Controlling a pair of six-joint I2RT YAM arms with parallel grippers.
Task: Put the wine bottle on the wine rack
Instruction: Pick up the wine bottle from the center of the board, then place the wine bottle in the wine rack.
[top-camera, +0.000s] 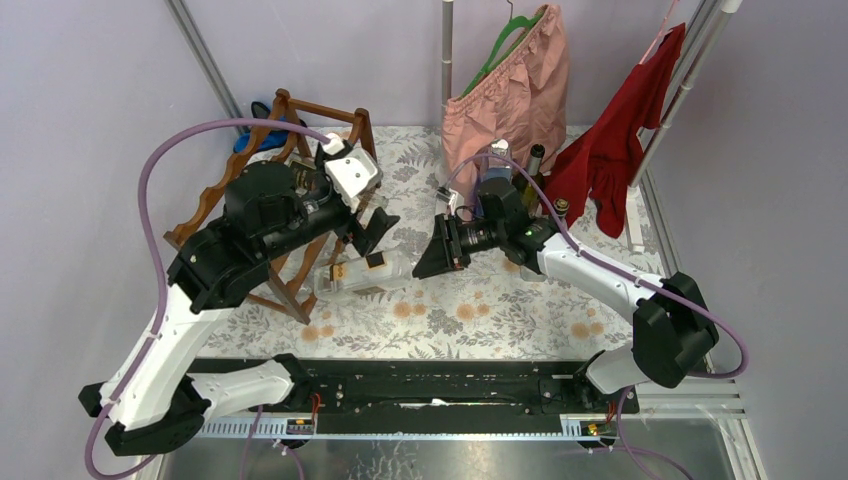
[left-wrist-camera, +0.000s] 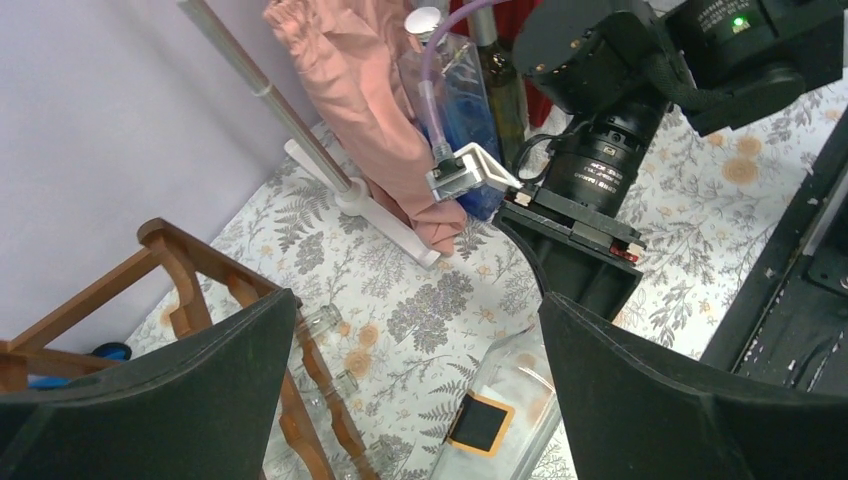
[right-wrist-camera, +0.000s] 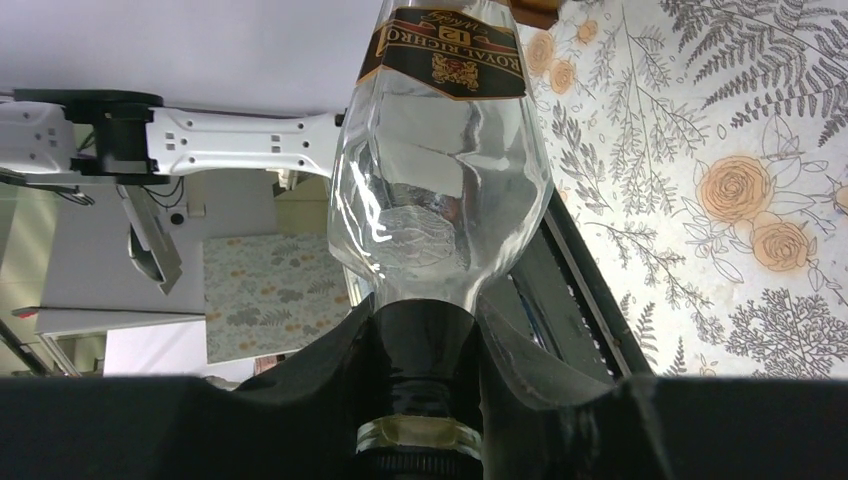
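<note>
Wine bottle (top-camera: 365, 272): clear glass, lying level, long axis left-right, base toward wine rack (top-camera: 215, 200) at table (top-camera: 480, 310) left edge | right gripper (top-camera: 437, 255): clamped on neck | left gripper (top-camera: 372, 228): spread wide, empty, over bottle body, nearer the rack

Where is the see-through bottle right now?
The bottle is mid-table in the top view, sideways, just right of the wine rack, its neck in the right gripper.
</note>
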